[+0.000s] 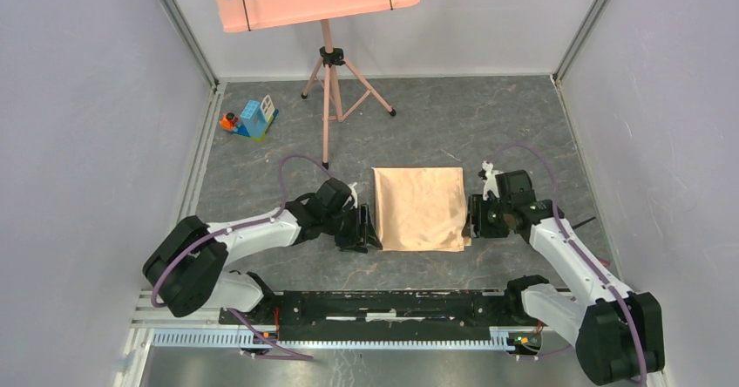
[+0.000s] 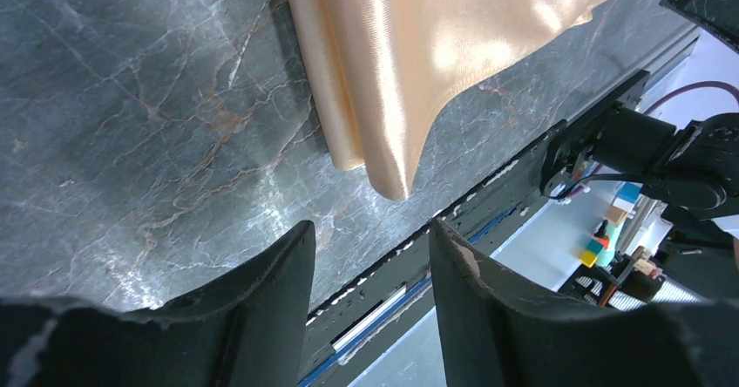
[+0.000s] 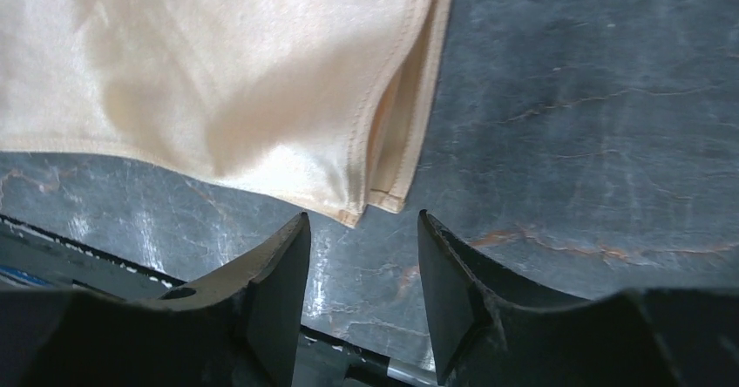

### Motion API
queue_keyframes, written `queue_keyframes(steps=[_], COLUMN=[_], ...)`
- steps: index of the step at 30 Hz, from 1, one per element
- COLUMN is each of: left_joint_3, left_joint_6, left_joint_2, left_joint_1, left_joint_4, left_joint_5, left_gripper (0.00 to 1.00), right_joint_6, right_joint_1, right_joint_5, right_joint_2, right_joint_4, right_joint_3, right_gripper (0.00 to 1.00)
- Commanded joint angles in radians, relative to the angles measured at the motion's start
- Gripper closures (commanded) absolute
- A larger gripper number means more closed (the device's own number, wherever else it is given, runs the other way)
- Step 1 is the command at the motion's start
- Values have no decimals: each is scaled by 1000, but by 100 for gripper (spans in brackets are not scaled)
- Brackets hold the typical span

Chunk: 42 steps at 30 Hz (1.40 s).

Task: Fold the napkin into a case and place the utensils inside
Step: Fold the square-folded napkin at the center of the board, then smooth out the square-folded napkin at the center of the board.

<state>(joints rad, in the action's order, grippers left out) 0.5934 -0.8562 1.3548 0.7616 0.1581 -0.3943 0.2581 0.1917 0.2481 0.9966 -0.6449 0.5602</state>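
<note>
Flanking the cloth, my left tool (image 1: 369, 230) stands apart and empty. The folded napkin (image 1: 420, 208) lies flat mid-bench (image 1: 488, 134). It looks like soft, light, slippery satin, best pinched at its layered near corners. My right tool (image 1: 471, 220) is likewise apart.

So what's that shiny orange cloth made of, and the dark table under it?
The napkin looks like satin: bright glossy streaks, soft folds, a stitched hem. The table looks like dark marble, maybe only a printed sheet: pale and rusty veins, slight shine.

Toy blocks (image 1: 253, 118) sit left of the pink music stand (image 1: 329, 56).
</note>
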Motion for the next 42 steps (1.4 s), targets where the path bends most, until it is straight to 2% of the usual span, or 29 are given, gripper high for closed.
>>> queue_keyframes(steps=[1,7,11,19,23,27,35,39,42], left_joint_3=[37,49,23,-26,-8,4,-9,-15,-19], left_joint_6=[70,58,30,22,24,23,2,1,0], left_joint_2=[28,104,110,-9,-12,46,151,147,140], left_joint_1=[2,1,1,1,-5,-5,-4,-2,-2], left_joint_4=[6,-68,-119,-90,-77,-109,-205,-207,-208], left_joint_5=[0,8,-3,22,32,37,11,6,2], left_gripper=[42,44,45,39,35,35,44,47,51], right_joint_6=[15,56,63,78,81,79,89,96,105], right_joint_1=[64,177,209,213,225,246,257,258,258], right_joint_5=[-2,-117,-198,-197,-201,-232,-283,-286,-276], right_joint_2=[-2,33,62,91,120,130,143,128,117], right_joint_4=[15,52,64,128,147,133,134,148,160], right_joint_3=[-26,-28,-11,-20,-32,-47,-105,-111,-97], right_gripper=[45,40,37,35,37,43,59,78,86])
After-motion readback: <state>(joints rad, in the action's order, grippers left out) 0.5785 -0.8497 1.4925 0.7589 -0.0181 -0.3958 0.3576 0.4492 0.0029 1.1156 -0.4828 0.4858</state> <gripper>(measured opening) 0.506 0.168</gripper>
